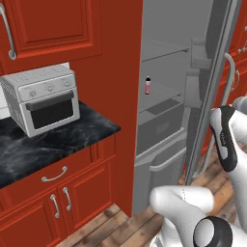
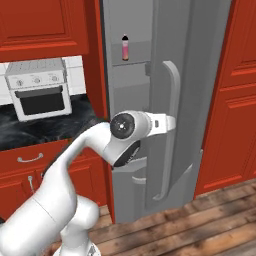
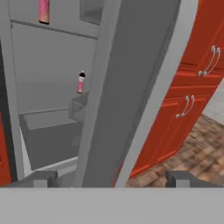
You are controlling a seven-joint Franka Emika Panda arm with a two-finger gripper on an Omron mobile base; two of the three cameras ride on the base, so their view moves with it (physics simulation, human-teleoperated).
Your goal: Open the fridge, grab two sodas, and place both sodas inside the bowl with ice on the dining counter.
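Inside, soda (image 1: 147, 85) upright, fridge (image 1: 164, 135) ajar

The fridge (image 1: 164, 72) looks like matt grey metal; the cabinets (image 1: 72, 193) are smooth painted red; the surface (image 1: 43, 144) is glossy veined black marble; the floor (image 2: 200, 225) is rough wooden planks.

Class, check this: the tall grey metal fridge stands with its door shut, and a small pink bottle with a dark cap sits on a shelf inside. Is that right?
Not quite. The tall grey metal fridge has its door open, as the left base view shows. The small pink bottle with a dark cap does sit on a shelf inside.
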